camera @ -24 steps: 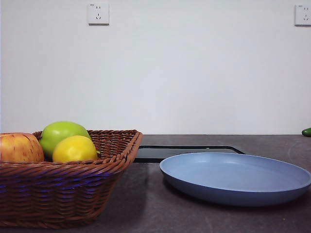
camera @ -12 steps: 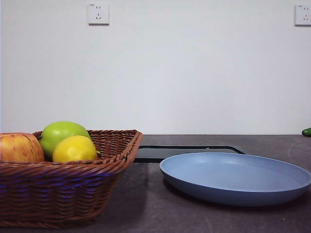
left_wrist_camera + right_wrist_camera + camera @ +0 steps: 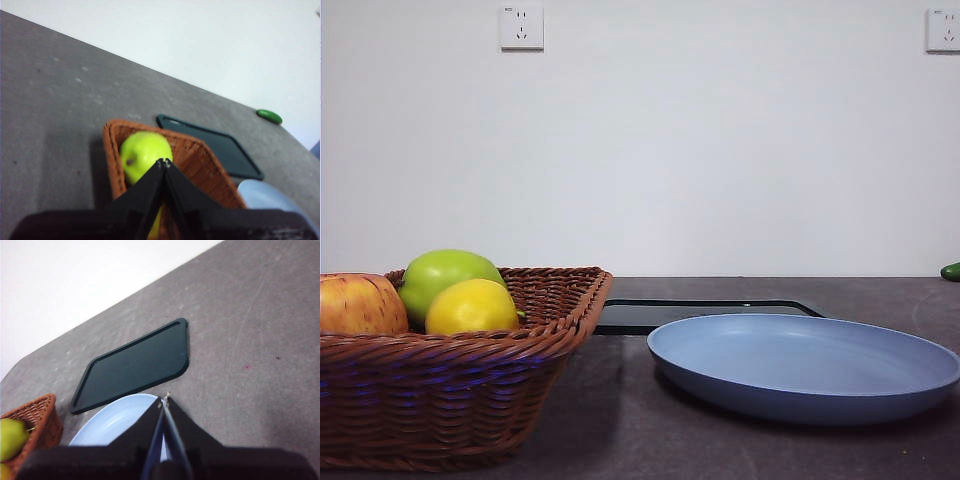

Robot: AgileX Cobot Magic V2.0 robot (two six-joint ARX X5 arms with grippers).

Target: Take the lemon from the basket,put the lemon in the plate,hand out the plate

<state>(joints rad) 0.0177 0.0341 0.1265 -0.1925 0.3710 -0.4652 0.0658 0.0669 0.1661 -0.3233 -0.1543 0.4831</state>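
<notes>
Waiting in the brown woven wicker basket (image 3: 460, 370) at the left edge of the dark grey surface (image 3: 620, 420), the small bright yellow lemon (image 3: 472, 307) has not been lifted, so the first step, taking it out, looks barely begun. From the front it lies with its long axis roughly level, in front of a round green apple (image 3: 445, 272) and beside a red-yellow streaked apple (image 3: 358, 304). The wide light blue plate (image 3: 805, 365) sits empty toward the right, before a flat black tray (image 3: 700, 312).

From the left wrist, the left pincer (image 3: 163, 162) hangs closed above the basket, empty; next it must open and descend onto the lemon.

From the right wrist, the right pincer (image 3: 165, 399) is closed over the plate's rim, empty.
</notes>
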